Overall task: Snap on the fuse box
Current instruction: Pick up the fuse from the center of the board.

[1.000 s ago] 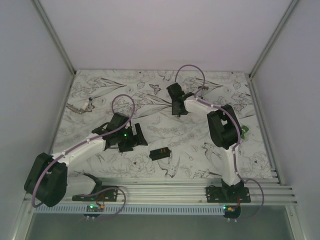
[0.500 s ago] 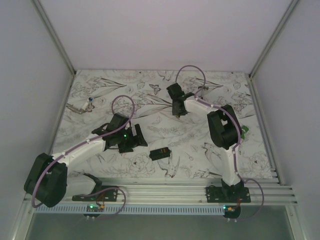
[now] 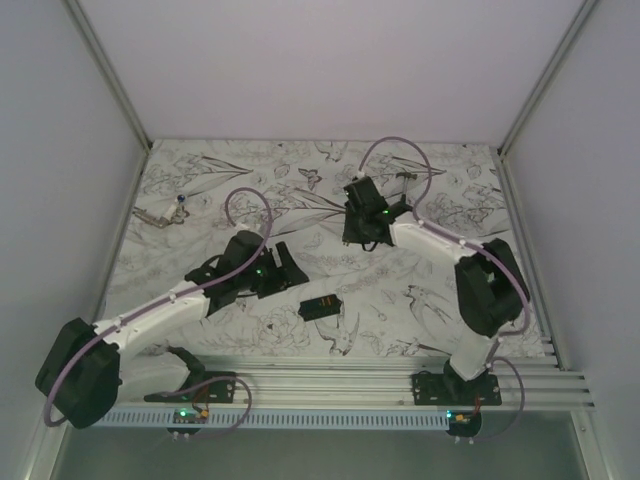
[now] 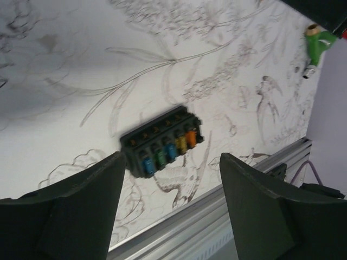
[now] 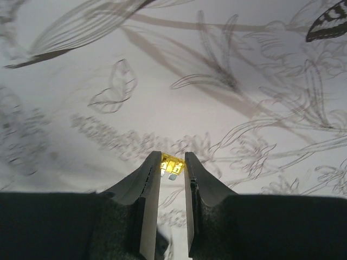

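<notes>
My left hand [image 3: 283, 267] hangs open, nearer the fuse box [image 4: 161, 143], which lies on the table [image 4: 81, 65] just ahead, its long axis slanting across the finger gap. My right hand [image 5: 171, 158], farther off, pinches a yellow fuse [image 5: 169, 166].

Bare tabletop [image 3: 400, 290] surrounds the fuse box [image 3: 320, 307]; the left arm [image 3: 170, 305] stands nearest.

— What covers the surface [image 3: 230, 165]?
— A white sheet printed with line-drawn flowers, butterflies and birds.
— And lying on it?
— The fuse box [image 3: 320, 307] near the front rail [image 3: 340, 375], coloured fuses showing; a small grey object [image 3: 163, 212] far left; a green object [image 4: 317, 39] near the right edge
</notes>
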You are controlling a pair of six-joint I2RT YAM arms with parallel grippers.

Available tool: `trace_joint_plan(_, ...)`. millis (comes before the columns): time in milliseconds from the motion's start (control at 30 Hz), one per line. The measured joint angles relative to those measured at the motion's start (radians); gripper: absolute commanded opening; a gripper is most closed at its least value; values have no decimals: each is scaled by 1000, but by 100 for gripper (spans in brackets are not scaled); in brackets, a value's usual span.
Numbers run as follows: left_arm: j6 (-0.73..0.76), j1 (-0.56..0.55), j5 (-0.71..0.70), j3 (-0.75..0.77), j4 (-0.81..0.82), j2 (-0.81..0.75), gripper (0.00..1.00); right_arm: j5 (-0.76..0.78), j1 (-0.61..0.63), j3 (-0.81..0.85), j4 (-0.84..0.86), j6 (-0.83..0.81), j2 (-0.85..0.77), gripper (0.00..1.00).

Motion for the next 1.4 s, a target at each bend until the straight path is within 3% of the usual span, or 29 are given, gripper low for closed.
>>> trace_joint_plan(500,14,-221,-283,55,269,36,42,-171,55,-255,151,181,-393,25)
trace_joint_plan(933,68,-283,-335,132,342,128,23,-214,87,-355,196,272,-481,25)
trace_joint_plan(1100,67,-293,-338,132,344,137,21,-219,100,-365,217,291,-500,25)
trace_joint_plan(1267,63,-294,-337,132,347,137,0,-218,106,-379,237,307,-509,26)
trace_joint_plan(1400,63,-296,-337,132,345,137,0,-214,109,-393,254,309,-514,29)
